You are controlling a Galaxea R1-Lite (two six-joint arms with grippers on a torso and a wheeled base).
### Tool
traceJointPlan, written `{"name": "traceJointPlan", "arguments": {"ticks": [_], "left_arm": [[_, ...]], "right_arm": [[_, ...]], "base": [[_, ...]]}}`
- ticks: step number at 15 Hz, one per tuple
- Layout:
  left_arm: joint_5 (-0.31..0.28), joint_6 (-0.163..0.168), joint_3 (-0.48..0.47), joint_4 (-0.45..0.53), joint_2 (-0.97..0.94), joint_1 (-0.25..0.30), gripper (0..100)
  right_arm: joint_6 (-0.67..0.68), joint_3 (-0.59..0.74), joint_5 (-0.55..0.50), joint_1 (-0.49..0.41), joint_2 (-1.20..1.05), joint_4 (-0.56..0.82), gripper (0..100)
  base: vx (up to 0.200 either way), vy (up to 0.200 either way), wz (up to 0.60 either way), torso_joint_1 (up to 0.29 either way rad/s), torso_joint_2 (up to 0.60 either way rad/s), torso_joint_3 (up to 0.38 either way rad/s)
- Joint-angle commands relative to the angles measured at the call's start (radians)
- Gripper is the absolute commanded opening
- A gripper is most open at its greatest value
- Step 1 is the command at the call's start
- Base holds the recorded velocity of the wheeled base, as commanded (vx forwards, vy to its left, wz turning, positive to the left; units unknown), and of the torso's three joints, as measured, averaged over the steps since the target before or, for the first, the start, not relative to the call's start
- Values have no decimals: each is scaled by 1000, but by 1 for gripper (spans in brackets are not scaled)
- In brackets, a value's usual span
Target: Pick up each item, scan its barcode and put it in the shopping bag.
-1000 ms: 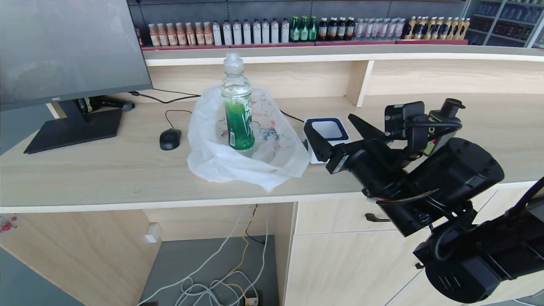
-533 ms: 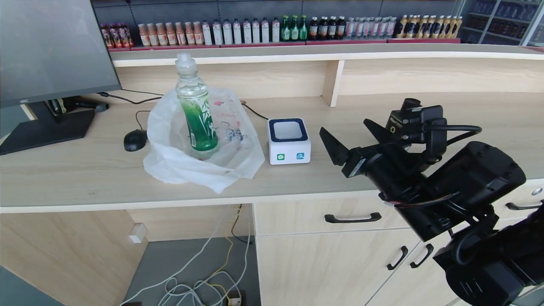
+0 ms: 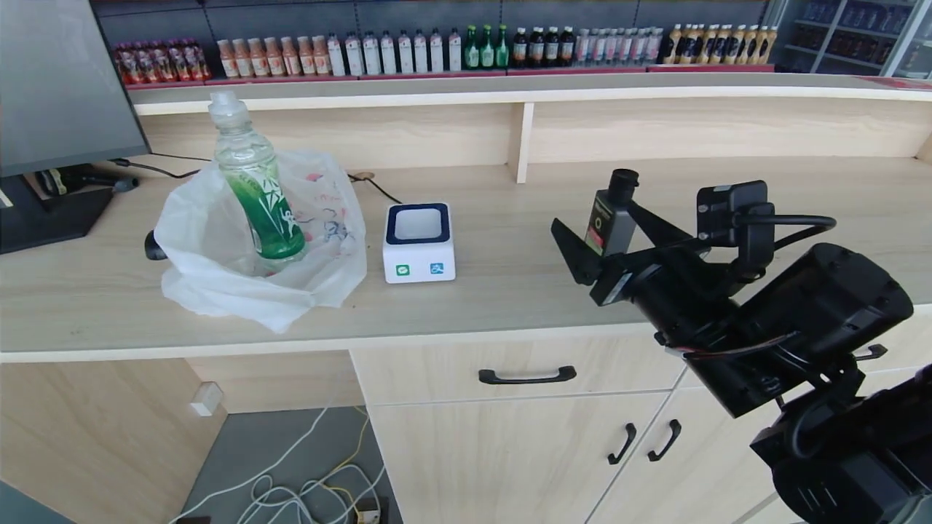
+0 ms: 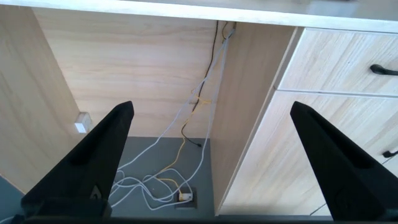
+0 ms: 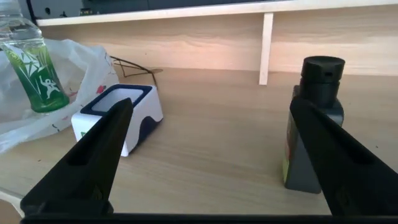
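The dark bottle (image 3: 610, 218) stands upright, right of centre in the head view, on the counter (image 3: 510, 306) just beyond the right gripper (image 3: 593, 222), whose wide-spread fingers hold nothing, and it sits toward the robot's-right finger, not centred in the gap.

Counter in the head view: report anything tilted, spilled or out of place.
The green-labelled bottle appears to lean in the slumped shopping bag, its upper half sticking out above the plastic. No spill shows. The scanner and the dark bottle stand upright on the counter.
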Motion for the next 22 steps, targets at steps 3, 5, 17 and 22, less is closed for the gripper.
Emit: {"name": "traceJointPlan", "arguments": {"ticks": [3, 5, 17, 22], "left_arm": [[0, 0, 0, 0, 0, 0, 100], [0, 3, 0, 0, 0, 0, 100], [0, 9, 0, 0, 0, 0, 100], [0, 9, 0, 0, 0, -2, 100]], "right_arm": [[-1, 11, -1, -3, 2, -1, 100], [-2, 13, -1, -3, 2, -1, 100], [-22, -46, -33, -59, -6, 169, 100], [-19, -181, -32, -66, -3, 327, 100]], "base": [[0, -67, 0, 1, -1, 1], [0, 0, 0, 0, 0, 0], [0, 0, 0, 0, 0, 0], [0, 0, 0, 0, 0, 0]]}}
